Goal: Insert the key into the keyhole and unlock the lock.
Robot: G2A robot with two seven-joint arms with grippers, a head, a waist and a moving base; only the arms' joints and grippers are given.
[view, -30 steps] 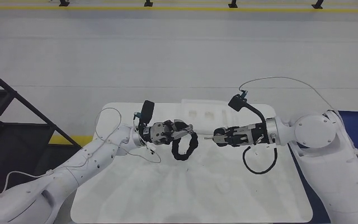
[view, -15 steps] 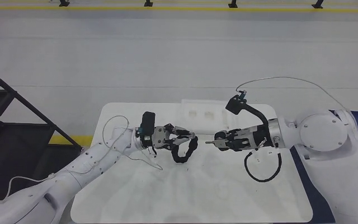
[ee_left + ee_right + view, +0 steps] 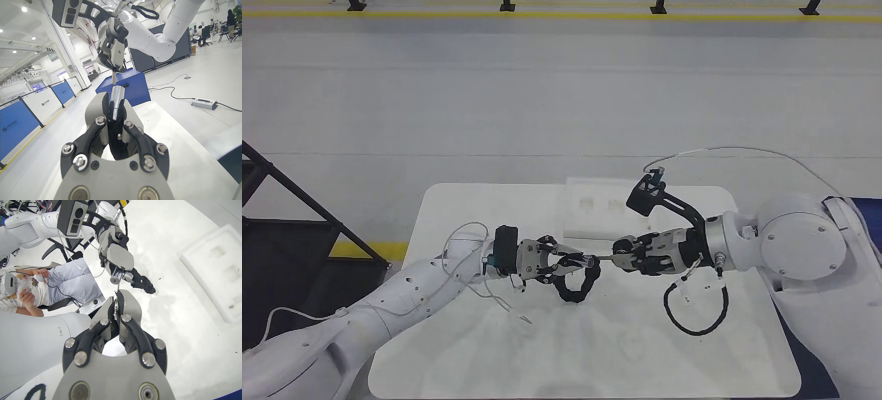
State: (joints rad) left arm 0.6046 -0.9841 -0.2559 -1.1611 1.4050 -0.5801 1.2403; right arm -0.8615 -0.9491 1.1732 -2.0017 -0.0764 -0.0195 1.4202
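Since the key is not yet in the keyhole, step: final alignment.
Left pincer (image 3: pixel 113 103): clamped on the chrome lock barrel (image 3: pixel 116 93); keyhole (image 3: pixel 114 281) end sticks out past its fingertips, black cable (image 3: pixel 577 288) loops off behind them.
Right pincer (image 3: pixel 115 300): clamped on the key (image 3: pixel 117 288) head; blade points straight out from its tips toward the left pincer.
Gap: blade tip just beside the keyhole face; contact, cannot tell.
Risk: blade looks slightly off the slot, so a push likely jams on the face, slides the key back in the pads, or tilts the barrel.
Risk 2: turning on partial insertion likely twists the key in the grip.
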